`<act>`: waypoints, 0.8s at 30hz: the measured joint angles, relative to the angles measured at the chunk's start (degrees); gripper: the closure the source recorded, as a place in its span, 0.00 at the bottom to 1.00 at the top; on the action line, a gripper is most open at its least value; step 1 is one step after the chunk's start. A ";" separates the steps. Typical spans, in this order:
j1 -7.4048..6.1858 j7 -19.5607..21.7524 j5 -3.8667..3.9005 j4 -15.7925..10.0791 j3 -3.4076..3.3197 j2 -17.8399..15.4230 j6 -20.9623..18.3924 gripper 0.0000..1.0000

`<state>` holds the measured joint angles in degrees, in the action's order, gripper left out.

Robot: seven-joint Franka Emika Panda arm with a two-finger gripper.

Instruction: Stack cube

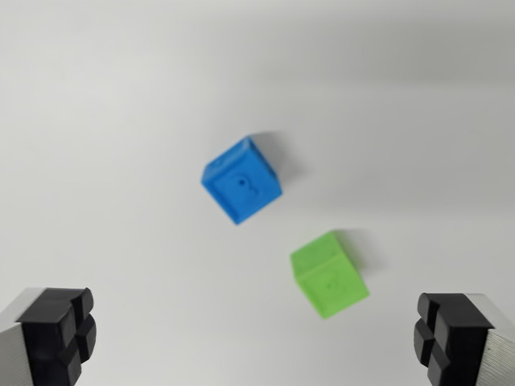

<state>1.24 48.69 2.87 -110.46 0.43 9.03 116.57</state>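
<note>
Wrist view, looking down on a plain white table (121,121).

Item one: blue cube (241,179), near the middle of the view, resting flat on the table, turned at an angle to the frame, with a faint mark on its top face that is too blurred for us to read.

Item two: green cube (329,273), lower and toward the wrist view's right of the blue one, also flat and rotated. We see a clear gap between them; they do not touch, so nothing is stacked yet.

Item three: gripper (257,342), fingers spread wide at the bottom corners of the view, holding nothing. We judge it stands open and high because it is choosing a cube to pick; the green one lies nearer the space between the fingers. Either cube's rotation may call for a wrist turn so that the pads meet flat sides.
</note>
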 joint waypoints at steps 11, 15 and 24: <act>0.29 -2.34 0.00 -2.93 -0.24 -1.08 1.96 0.00; 0.47 -3.65 0.00 -4.50 -0.33 -1.69 3.09 0.00; 1.05 -7.39 -0.02 -8.75 -0.64 -3.18 6.10 0.00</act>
<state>2.29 41.30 2.85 -119.21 -0.22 5.85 122.67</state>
